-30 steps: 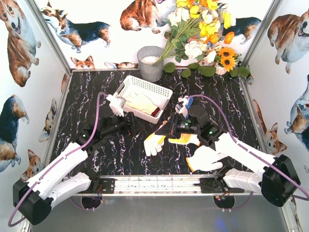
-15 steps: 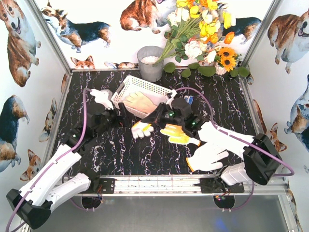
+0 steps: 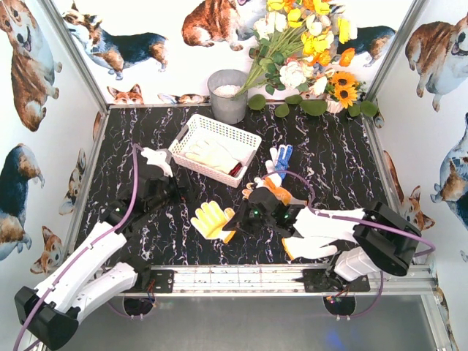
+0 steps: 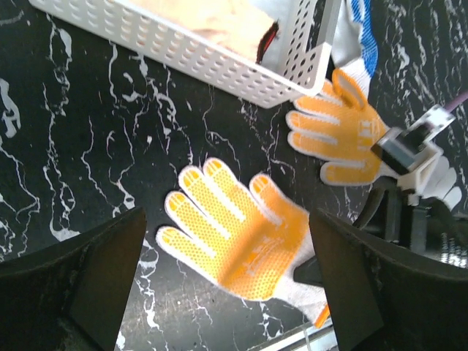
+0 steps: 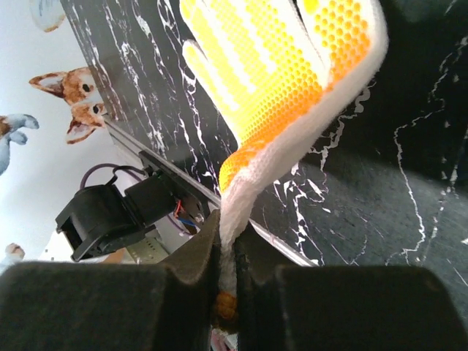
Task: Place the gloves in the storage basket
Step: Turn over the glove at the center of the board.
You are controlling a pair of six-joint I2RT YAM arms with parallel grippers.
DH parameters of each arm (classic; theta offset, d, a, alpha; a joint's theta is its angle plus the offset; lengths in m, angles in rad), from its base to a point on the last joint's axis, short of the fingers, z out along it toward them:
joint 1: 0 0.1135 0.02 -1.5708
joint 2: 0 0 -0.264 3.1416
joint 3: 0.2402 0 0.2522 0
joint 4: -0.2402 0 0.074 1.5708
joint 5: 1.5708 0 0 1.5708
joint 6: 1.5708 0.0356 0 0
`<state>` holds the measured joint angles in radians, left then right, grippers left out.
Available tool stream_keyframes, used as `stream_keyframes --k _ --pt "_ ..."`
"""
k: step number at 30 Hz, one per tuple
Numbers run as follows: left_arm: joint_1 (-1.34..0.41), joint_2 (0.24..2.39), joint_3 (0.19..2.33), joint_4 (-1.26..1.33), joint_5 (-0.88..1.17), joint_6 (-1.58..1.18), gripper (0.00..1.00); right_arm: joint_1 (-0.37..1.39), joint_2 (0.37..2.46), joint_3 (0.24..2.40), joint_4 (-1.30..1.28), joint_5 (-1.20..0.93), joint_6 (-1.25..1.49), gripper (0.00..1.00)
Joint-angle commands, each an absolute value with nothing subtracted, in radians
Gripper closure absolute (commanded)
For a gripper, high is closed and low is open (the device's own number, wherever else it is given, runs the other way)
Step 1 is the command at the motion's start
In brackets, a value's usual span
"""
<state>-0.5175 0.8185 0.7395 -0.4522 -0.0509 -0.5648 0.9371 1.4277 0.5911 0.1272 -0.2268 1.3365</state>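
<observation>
Bright, even light (soft close-range blur)

Storage basket [image 4: 219,66] runs off the left wrist view's top edge; right arm [image 3: 333,217] covers part of a white glove [image 3: 300,248].

Top cam overhead; wrist cams close, prob. sharing yellow glove [image 4: 241,234].

I see a round grey metal bucket [image 3: 228,95] standing at the back of the black, white-veined tabletop [image 3: 336,157], with something white inside it. Just to its right is a bouquet [image 3: 303,44] of yellow, white and orange flowers, stems slanting toward the bucket's rim, sunflowers [image 3: 344,84] and green leaves [image 3: 313,107] low by the back wall. Corgi-print panels [image 3: 29,88] close off three sides; a metal rail [image 3: 234,280] runs along the near edge
</observation>
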Motion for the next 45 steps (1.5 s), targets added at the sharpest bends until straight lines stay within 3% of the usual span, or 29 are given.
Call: stream_keyframes --k 1,9,14,18,22,27,40,45 --pt "-0.512 0.807 0.724 -0.472 -0.02 -0.585 0.12 0.937 1.344 0.668 0.014 -0.162 1.255 1.0" --pt "-0.498 0.781 0.733 -0.513 -0.086 -0.578 0.12 0.803 1.22 0.829 -0.528 -0.145 0.956 1.0" --pt "-0.485 0.781 0.744 -0.533 -0.115 -0.562 0.12 0.788 1.18 1.065 -0.889 0.005 0.684 1.0" --pt "-0.471 0.772 0.74 -0.535 -0.119 -0.555 0.09 0.858 1.246 1.219 -1.017 0.072 0.493 1.0" --pt "-0.46 0.769 0.732 -0.542 -0.112 -0.558 0.09 0.969 1.437 1.305 -1.115 0.129 0.383 1.0" --pt "-0.443 0.734 0.732 -0.593 -0.164 -0.586 0.09 1.059 1.626 1.328 -1.061 0.083 0.344 1.0" --pt "-0.318 0.609 0.713 -0.704 -0.314 -0.677 0.06 1.151 1.811 1.27 -0.736 -0.238 0.399 1.0" --pt "-0.316 0.625 0.712 -0.654 -0.252 -0.633 0.06 1.158 1.782 1.233 -0.671 -0.3 0.416 0.64"
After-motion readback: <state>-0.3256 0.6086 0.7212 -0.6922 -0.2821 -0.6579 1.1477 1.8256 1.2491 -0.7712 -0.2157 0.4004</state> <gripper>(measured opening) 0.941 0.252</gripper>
